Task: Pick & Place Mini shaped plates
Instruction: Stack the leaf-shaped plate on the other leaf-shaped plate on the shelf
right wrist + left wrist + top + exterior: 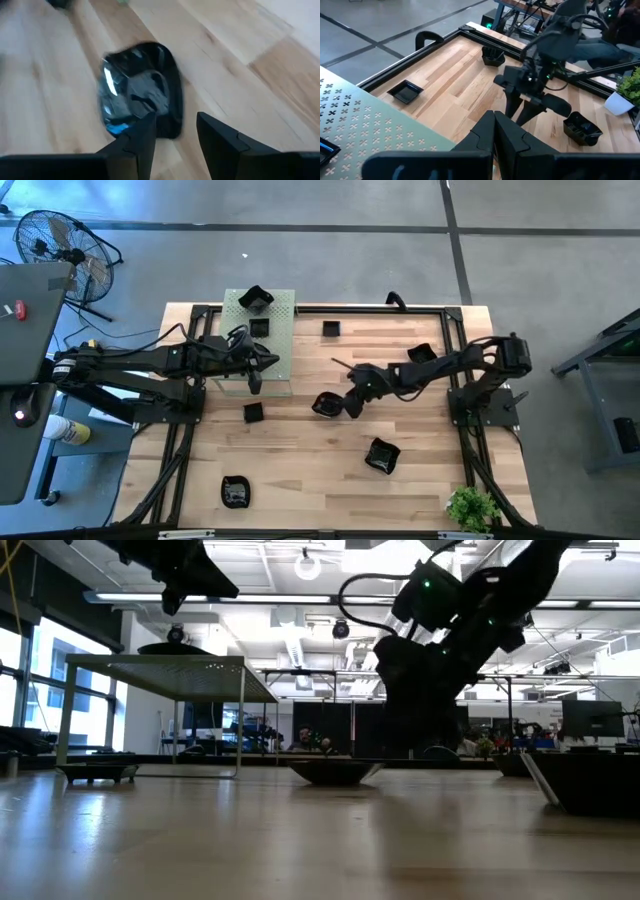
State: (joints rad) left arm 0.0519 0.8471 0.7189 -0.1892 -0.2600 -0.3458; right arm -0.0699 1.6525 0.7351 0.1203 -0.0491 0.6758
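Right end effector [175, 132] spread above a wavy-rimmed plate [137, 90].
The plate lies flat on the table [240, 65], just ahead of the fingertips, untouched.

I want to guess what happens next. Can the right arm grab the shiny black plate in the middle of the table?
Probably yes. The right gripper is open right at the plate, with only bare table around it.

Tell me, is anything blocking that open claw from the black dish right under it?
Nothing visible does. The right gripper hangs open just over the black dish, one finger already overlapping its rim, with only bare wooden table around it.
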